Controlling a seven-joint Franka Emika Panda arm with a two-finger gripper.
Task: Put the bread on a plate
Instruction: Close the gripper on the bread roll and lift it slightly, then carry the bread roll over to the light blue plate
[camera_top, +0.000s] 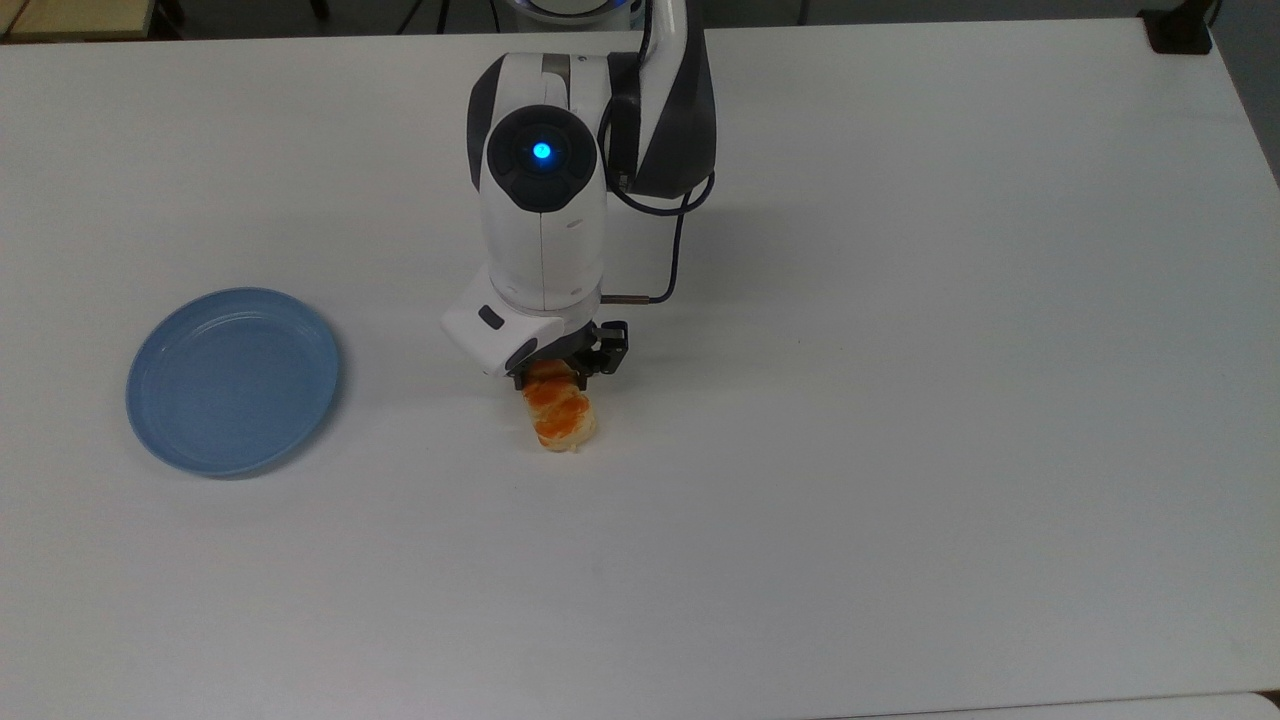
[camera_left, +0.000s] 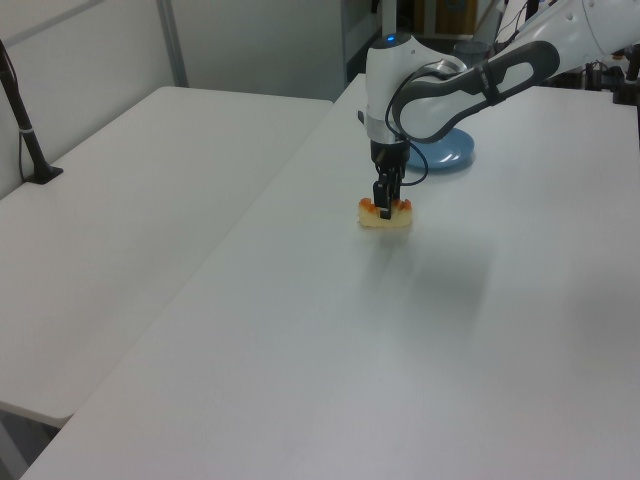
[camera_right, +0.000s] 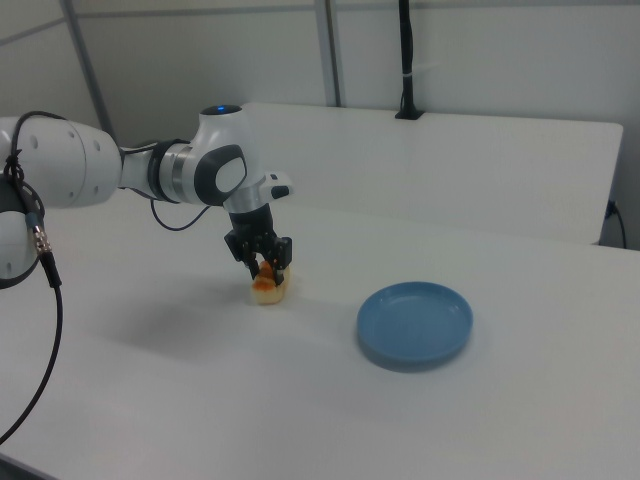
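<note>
Two black fingers of the gripper (camera_top: 557, 377) stand pinched in around the middle of the small oblong pale bun with glossy orange-brown patches, the bread (camera_top: 560, 412), which rests on the flat white table (camera_top: 900, 400). The fingers look closed onto the bread's middle (whether they press firmly I cannot tell), and nothing suggests the bread has left the table. In the top view the bread's long axis runs from under the gripper toward the bottom edge, and the hold sits at about the middle, not at an end; the free ends may sag or swing when lifted. In the left view the gripper (camera_left: 385, 205) comes straight down onto the bread (camera_left: 386, 213).

Well apart, toward the top view's left, lies the round shallow light blue plastic plate (camera_top: 232, 378), bare. From the gripper it lies crosswise to the bread's length, so the carry would be a sideways sweep. In the right view the plate (camera_right: 415, 322) lies to the right view's right of the bread (camera_right: 268, 289).
</note>
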